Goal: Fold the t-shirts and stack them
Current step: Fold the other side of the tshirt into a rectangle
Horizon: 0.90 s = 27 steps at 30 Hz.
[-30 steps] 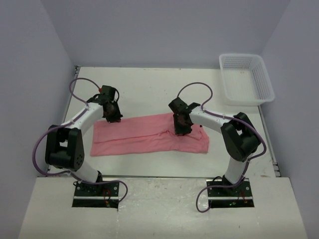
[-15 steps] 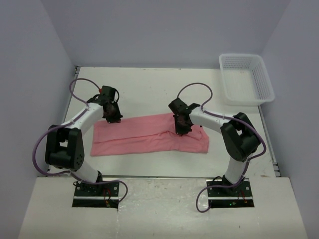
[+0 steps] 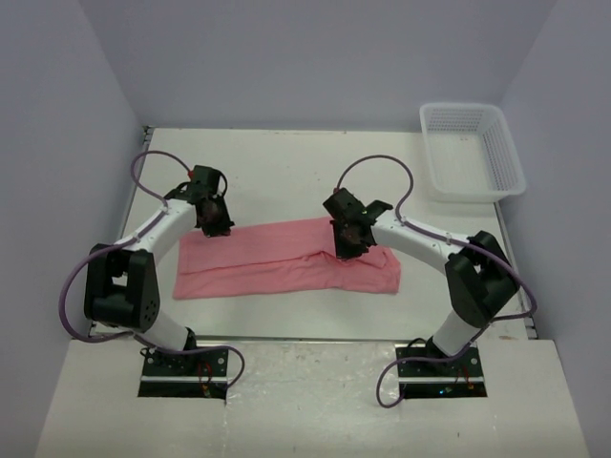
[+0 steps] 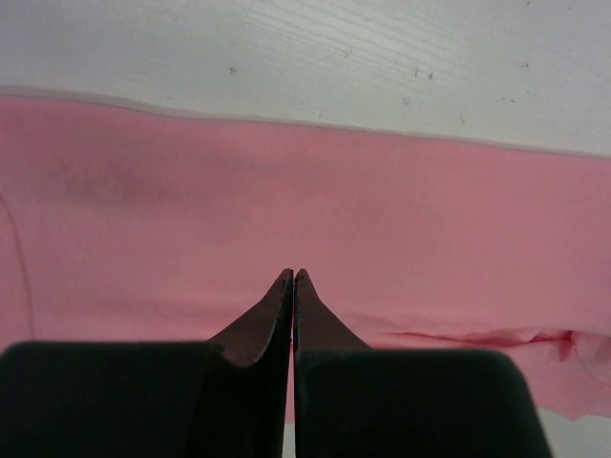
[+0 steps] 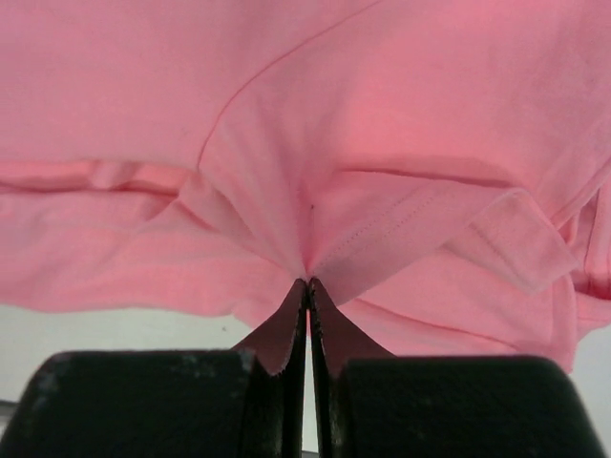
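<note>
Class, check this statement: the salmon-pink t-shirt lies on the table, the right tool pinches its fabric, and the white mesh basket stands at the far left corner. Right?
No. The top external view shows the white mesh basket at the far right corner of the table, not the left. The rest holds: the salmon-pink t-shirt lies there, its fabric pinched by the right tool.

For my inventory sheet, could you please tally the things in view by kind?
Pink t-shirt: 1
White mesh basket: 1
Grippers: 2, the left gripper and the right gripper
Total: 4
</note>
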Tool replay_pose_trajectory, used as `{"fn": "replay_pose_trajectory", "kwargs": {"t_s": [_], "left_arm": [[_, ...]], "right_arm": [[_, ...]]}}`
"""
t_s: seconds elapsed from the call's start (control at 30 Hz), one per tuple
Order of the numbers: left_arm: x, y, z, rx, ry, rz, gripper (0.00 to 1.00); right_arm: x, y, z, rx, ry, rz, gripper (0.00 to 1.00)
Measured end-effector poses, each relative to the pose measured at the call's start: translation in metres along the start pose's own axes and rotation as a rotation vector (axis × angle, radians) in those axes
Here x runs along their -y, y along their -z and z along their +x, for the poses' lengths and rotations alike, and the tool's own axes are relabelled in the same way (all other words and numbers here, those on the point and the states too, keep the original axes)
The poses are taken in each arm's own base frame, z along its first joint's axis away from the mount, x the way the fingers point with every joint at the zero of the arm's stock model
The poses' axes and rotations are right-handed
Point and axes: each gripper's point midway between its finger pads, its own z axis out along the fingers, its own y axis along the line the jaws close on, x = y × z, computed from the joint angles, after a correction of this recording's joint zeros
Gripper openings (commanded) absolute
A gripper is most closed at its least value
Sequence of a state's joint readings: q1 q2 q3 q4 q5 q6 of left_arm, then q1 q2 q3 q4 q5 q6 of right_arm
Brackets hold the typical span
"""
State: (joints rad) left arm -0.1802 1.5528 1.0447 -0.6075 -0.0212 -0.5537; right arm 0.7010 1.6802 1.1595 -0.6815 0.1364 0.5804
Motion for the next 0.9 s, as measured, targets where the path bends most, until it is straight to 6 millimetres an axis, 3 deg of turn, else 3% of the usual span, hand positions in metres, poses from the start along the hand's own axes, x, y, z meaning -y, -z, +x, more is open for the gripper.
{"fn": "replay_pose_trajectory", "kwargs": {"t_s": [0.07, 0.1, 0.2, 0.23, 0.27, 0.3, 0.33, 0.37, 0.4, 0.5, 0.6, 0.63, 0.67, 0.7, 0.73, 0.9], "left_arm": [[0.0, 0.001, 0.0, 0.003, 0.0, 0.002, 0.0], [0.0, 0.001, -0.001, 0.004, 0.0, 0.002, 0.0], [0.0, 0.001, 0.0, 0.002, 0.0, 0.0, 0.0], [-0.001, 0.001, 0.001, 0.001, 0.0, 0.0, 0.0], [-0.001, 0.001, 0.001, 0.001, 0.0, -0.001, 0.0], [-0.001, 0.0, 0.001, 0.001, -0.001, -0.001, 0.0], [-0.001, 0.0, 0.002, -0.001, -0.001, -0.001, 0.0], [-0.001, 0.0, 0.002, -0.001, -0.001, -0.001, 0.0], [-0.001, 0.0, 0.002, -0.002, -0.001, -0.001, 0.0], [-0.001, -0.001, 0.003, -0.006, -0.001, -0.004, 0.0], [-0.001, -0.002, 0.003, -0.008, -0.001, -0.004, 0.0], [-0.001, -0.002, 0.003, -0.008, -0.001, -0.004, 0.0], [-0.001, -0.002, 0.003, -0.007, -0.001, -0.004, 0.0], [-0.002, -0.002, 0.003, -0.007, -0.002, -0.005, 0.0], [-0.002, -0.002, 0.003, -0.007, -0.002, -0.005, 0.0], [-0.004, -0.002, 0.002, -0.003, -0.032, -0.012, 0.0]], "right_arm": [[-0.009, 0.008, 0.006, 0.007, 0.022, -0.02, 0.03], [-0.016, 0.011, 0.013, 0.005, 0.035, -0.034, 0.12], [-0.037, 0.021, 0.049, -0.021, 0.082, -0.079, 0.2], [-0.043, 0.025, 0.065, -0.035, 0.096, -0.092, 0.3], [-0.048, 0.031, 0.081, -0.048, 0.112, -0.109, 0.49], [-0.053, 0.036, 0.093, -0.054, 0.121, -0.127, 0.57], [-0.055, 0.042, 0.105, -0.063, 0.125, -0.141, 0.8], [-0.055, 0.047, 0.108, -0.063, 0.112, -0.143, 0.94], [-0.051, 0.049, 0.107, -0.05, 0.104, -0.129, 0.99], [-0.035, 0.052, 0.092, 0.009, 0.065, -0.061, 0.99], [-0.017, 0.049, 0.069, 0.042, 0.01, 0.01, 0.94], [-0.01, 0.047, 0.057, 0.057, -0.015, 0.035, 0.83], [-0.004, 0.046, 0.045, 0.07, -0.034, 0.054, 0.66], [0.002, 0.044, 0.035, 0.087, -0.046, 0.071, 0.1], [0.007, 0.043, 0.025, 0.1, -0.055, 0.086, 0.0], [0.034, 0.031, -0.01, 0.123, -0.115, 0.141, 0.0]]}}
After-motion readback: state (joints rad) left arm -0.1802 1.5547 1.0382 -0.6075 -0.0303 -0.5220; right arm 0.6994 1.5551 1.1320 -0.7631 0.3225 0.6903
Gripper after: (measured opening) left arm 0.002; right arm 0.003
